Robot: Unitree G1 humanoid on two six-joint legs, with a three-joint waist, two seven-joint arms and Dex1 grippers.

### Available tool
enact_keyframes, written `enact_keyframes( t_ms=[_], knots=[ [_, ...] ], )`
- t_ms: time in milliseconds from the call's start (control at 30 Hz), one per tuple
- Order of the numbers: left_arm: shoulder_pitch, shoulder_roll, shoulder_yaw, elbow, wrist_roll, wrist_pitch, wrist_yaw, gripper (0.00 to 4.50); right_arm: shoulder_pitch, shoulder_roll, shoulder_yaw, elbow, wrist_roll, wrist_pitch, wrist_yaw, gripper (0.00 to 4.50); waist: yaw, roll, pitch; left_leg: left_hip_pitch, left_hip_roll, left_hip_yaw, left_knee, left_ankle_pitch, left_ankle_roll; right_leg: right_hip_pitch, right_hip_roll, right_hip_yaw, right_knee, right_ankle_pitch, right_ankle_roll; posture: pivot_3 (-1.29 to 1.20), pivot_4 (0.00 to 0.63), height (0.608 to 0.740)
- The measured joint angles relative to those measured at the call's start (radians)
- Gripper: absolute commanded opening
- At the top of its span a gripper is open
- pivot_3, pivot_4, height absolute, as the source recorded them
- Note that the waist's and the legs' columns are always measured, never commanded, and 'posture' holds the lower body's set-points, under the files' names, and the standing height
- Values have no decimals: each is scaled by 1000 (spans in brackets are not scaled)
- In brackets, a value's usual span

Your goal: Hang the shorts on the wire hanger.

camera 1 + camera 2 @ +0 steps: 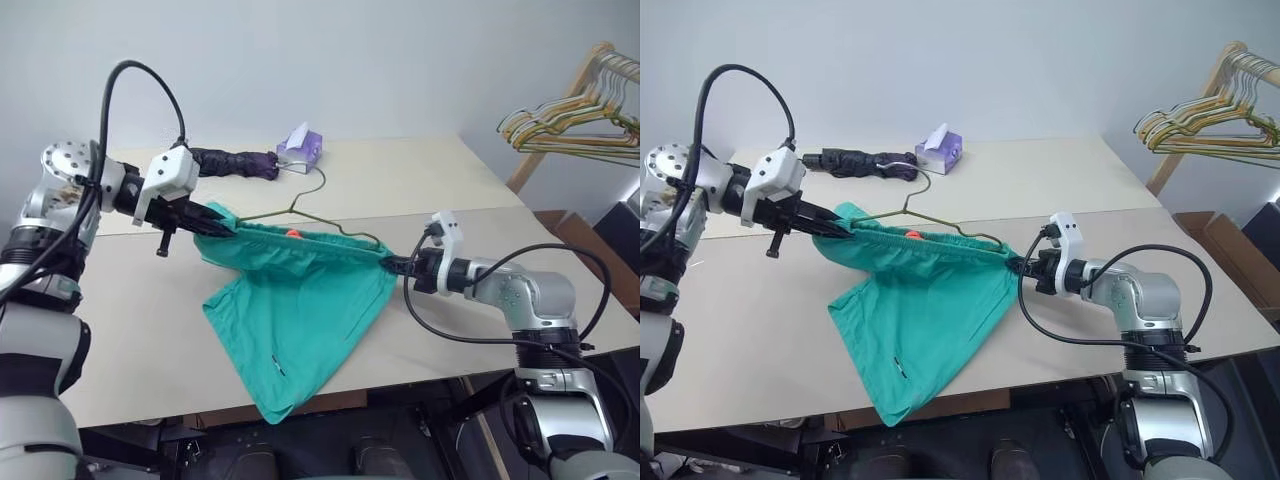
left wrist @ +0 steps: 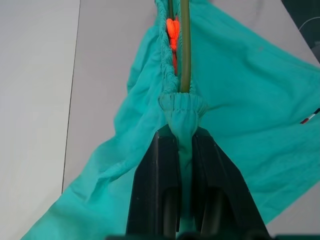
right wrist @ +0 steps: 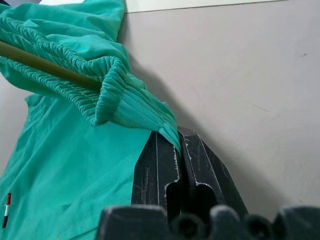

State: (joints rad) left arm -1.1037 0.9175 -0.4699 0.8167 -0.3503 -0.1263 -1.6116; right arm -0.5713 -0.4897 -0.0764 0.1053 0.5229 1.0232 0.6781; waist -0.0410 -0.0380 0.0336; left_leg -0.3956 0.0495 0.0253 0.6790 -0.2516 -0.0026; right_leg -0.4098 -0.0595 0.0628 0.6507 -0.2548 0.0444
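Observation:
The teal-green shorts [image 1: 300,310] hang stretched above the table, waistband taut between both grippers. My left gripper [image 1: 205,228] is shut on the waistband's left end, its black fingers [image 2: 155,185] pinching the gathered fabric. At the waistband's right end my right gripper [image 1: 392,264] is shut on the fabric as well, fingers [image 3: 160,170] closed on the cloth. The wire hanger [image 1: 300,205] sits with its bar running inside the waistband [image 2: 184,45] and its hook rising behind the shorts toward the table's far side. The legs drape down onto the table.
A purple tissue box [image 1: 300,147] and a folded dark umbrella [image 1: 232,162] lie at the far side of the table [image 1: 420,180]. A wooden rail with bunched yellow-green hangers [image 1: 575,115] stands at the far right. The shorts' lowest corner reaches just past the table's front edge.

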Motion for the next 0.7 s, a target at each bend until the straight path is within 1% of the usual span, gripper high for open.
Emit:
enact_keyframes(
  t_ms=[167,267,400,533,600,700],
  knots=[
    [-6,-11,13,40,59,-45,0,24,12,-68,62,-98,-10,-47,19,34,1,0,0,0,0,0,0,0,0,0,0,0,0,0,0,22,0,740],
    [-21,-28,26,56,83,-51,0,24,-5,-151,150,-164,-53,-63,49,34,1,0,0,0,0,0,0,0,0,0,0,0,0,0,0,15,0,740],
    [-40,-72,82,87,137,-69,2,24,-114,-263,280,-231,-126,-59,96,34,1,2,1,-1,0,1,0,0,0,-2,0,0,0,0,0,4,0,740],
    [-56,-99,120,97,184,-77,3,24,-208,-320,345,-252,-173,-61,151,34,-2,2,1,-5,0,2,1,0,0,-7,0,1,1,0,0,1,0,740],
    [-62,-109,138,98,204,-82,2,24,-258,-343,388,-256,-190,-62,207,34,-3,2,1,-9,0,2,2,0,0,-13,0,2,5,0,0,-4,0,740],
    [-63,-135,153,100,222,-83,2,24,-354,-383,467,-266,-228,-74,302,34,-2,2,1,-9,0,2,2,0,0,-14,0,2,6,0,0,-7,0,740]
  ],
)
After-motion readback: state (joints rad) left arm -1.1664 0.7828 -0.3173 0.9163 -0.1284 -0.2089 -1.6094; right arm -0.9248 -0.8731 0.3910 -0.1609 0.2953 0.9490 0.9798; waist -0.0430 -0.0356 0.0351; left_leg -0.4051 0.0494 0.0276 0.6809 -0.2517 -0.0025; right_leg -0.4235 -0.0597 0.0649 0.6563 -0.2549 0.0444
